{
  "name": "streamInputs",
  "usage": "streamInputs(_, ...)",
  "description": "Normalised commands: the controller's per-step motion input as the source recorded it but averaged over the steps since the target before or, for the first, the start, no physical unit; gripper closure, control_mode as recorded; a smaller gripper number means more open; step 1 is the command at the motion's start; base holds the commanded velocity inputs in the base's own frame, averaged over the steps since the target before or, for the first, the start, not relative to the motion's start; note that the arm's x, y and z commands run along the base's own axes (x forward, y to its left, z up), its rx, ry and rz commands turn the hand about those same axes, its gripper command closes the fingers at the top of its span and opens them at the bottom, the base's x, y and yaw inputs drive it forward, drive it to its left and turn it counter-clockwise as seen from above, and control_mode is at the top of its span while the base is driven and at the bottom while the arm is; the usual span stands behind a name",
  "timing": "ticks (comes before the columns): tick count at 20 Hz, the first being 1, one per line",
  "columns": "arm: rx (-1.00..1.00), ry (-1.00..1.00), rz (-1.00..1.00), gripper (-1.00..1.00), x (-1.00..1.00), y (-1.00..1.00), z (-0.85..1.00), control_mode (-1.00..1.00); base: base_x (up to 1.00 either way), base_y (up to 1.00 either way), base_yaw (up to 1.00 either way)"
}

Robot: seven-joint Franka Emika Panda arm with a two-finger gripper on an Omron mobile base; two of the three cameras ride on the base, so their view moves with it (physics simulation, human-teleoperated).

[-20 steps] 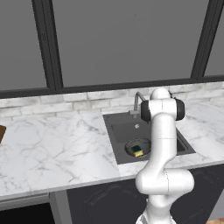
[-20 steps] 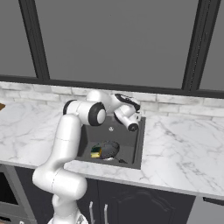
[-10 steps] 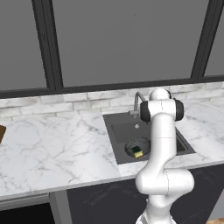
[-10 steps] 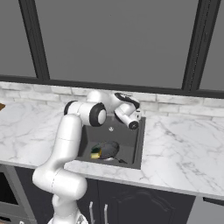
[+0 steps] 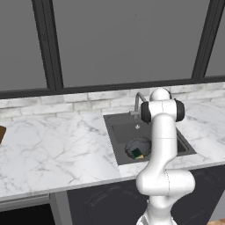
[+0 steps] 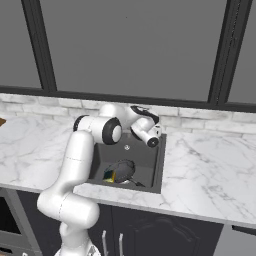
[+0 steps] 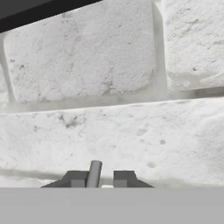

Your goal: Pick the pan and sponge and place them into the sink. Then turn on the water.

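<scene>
Right up against the backsplash, the gripper [image 7: 100,178] has its jaws open around a thin grey faucet lever [image 7: 94,173] that pokes up between the two dark fingertips [image 7: 75,178], with pale brick and marble close behind it. From the right base view the hand [image 6: 150,135] hangs at the back edge of the sink [image 6: 150,177], near its right rear corner. Down in the basin the pan [image 6: 122,170] lies toward the front, and the sponge [image 5: 138,153] sits in it, green top and yellow body showing. Marble counter [image 5: 57,154] runs off to both sides, dark windows above.
</scene>
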Motion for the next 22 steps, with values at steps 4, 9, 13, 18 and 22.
streamInputs(4,0.0,0.06,-0.03,1.0,-0.15,-0.23,0.0,-1.0,0.0,0.0,0.0)
streamInputs(9,0.0,0.12,-0.06,1.0,-0.16,-0.36,0.0,-1.0,0.0,0.0,0.0)
streamInputs(13,0.01,0.14,-0.07,1.0,-0.14,-0.37,0.0,-1.0,0.0,0.0,0.0)
streamInputs(18,0.03,0.11,-0.05,1.0,-0.17,-0.47,-0.01,-1.0,0.0,0.0,0.0)
streamInputs(22,0.04,0.08,-0.04,1.0,-0.18,-0.57,-0.05,-1.0,0.0,0.0,0.0)
